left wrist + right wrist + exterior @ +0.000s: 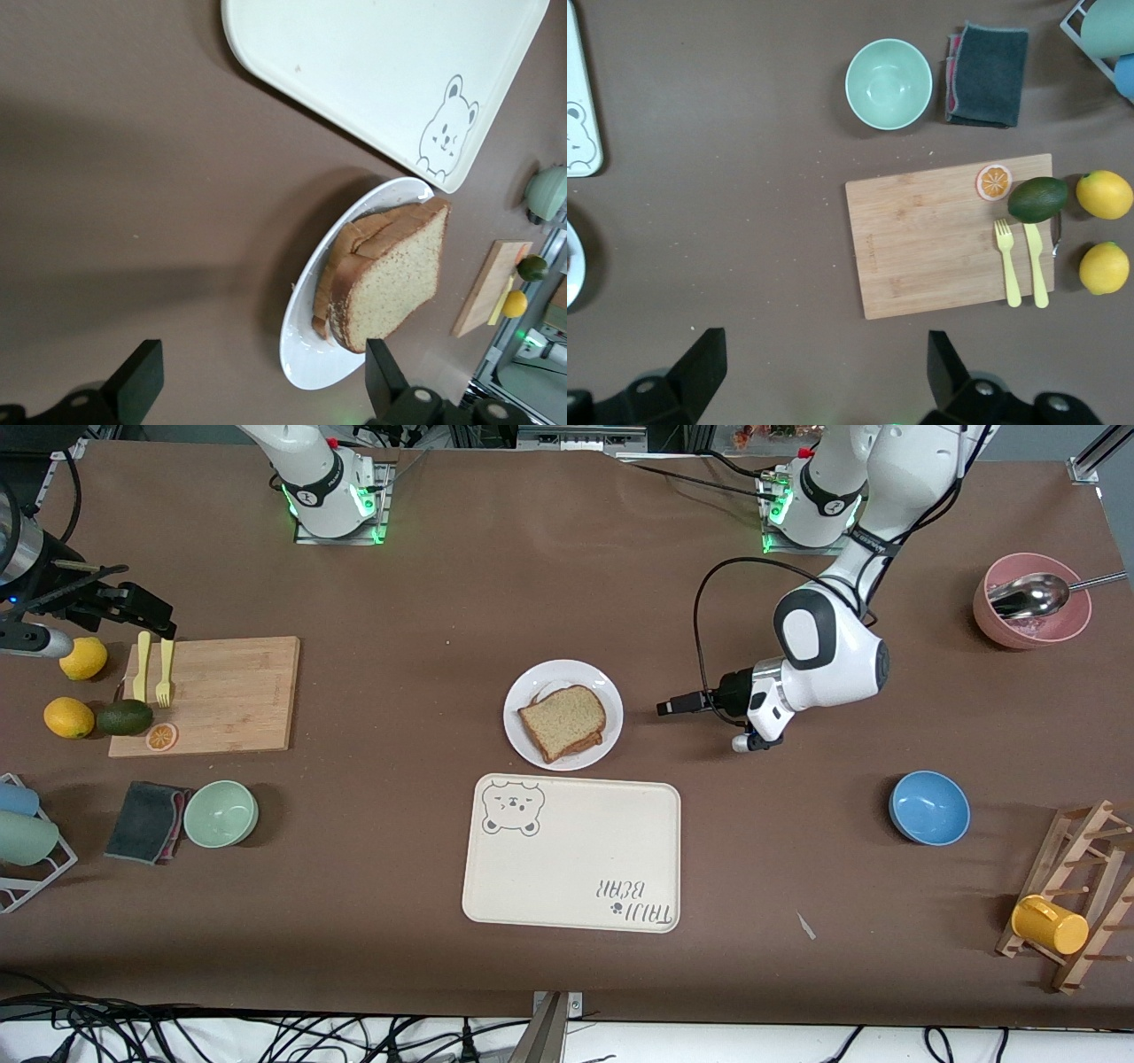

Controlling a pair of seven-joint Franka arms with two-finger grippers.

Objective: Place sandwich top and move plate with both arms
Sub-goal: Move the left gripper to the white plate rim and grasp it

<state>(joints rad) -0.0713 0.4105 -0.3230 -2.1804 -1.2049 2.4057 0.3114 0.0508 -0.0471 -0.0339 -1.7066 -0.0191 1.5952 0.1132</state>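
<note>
The white plate stands mid-table, just farther from the front camera than the tray. On it the sandwich top, a tan slice with a darker crust, lies on a second slice. My left gripper hangs low over the table beside the plate, toward the left arm's end. It is open and holds nothing; the plate's rim lies ahead of its fingers without touching them. My right gripper is open and empty, high over the cutting board's end of the table.
A cream bear tray lies near the plate. The wooden cutting board carries a yellow fork and knife, with an avocado and lemons beside it. A green bowl, dark cloth, blue bowl, pink bowl with spoon and mug rack stand around.
</note>
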